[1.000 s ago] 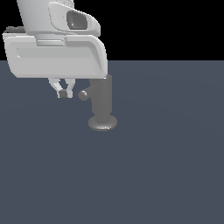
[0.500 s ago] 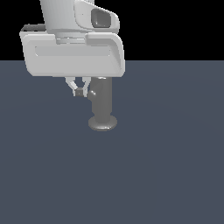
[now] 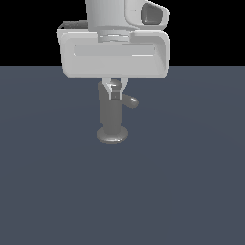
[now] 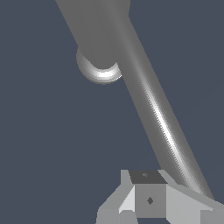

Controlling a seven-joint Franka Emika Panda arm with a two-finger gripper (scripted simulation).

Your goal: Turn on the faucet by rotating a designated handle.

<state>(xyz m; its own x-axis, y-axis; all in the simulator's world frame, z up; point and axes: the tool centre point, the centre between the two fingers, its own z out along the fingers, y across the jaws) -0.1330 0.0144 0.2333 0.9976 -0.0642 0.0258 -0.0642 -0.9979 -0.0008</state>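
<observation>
Faucet (image 3: 111, 115) upright on desk (image 3: 191, 182). Gripper (image 3: 115, 91) beside handle's outer part, fingers (image 3: 109, 88) nearly together, nothing clamped. Contact likely; remaining rotation unverifiable.

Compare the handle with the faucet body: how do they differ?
The faucet body stands upright; the handle sticks out sideways toward the exterior view's right. The body is thick, the handle a thin rod. The body ends below in a wide disc base; the handle ends in a small rounded tip. Both are glossy grey metal.
</observation>
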